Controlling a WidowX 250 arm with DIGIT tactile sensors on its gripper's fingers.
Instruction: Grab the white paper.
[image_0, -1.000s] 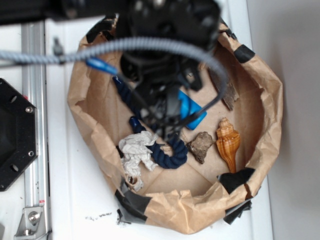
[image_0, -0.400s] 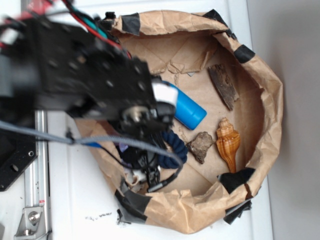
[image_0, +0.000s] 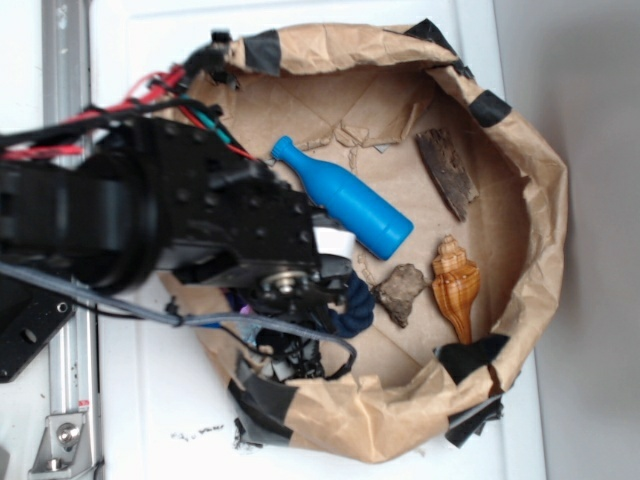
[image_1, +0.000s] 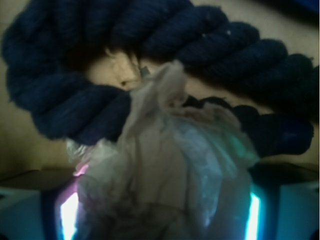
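Brown bag (image_0: 520, 190): white paper (image_1: 165, 180) between pincer (image_1: 160, 215) fingers, touching rope (image_1: 210, 55).

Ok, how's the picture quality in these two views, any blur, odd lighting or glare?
Exterior view: evenly lit and fairly sharp on the blue bottle and shell, while the arm is soft and hides the gripper. Wrist view: dim and soft-focused, the white paper and navy rope fill it, with bright cyan and pink glows at the bottom corners.
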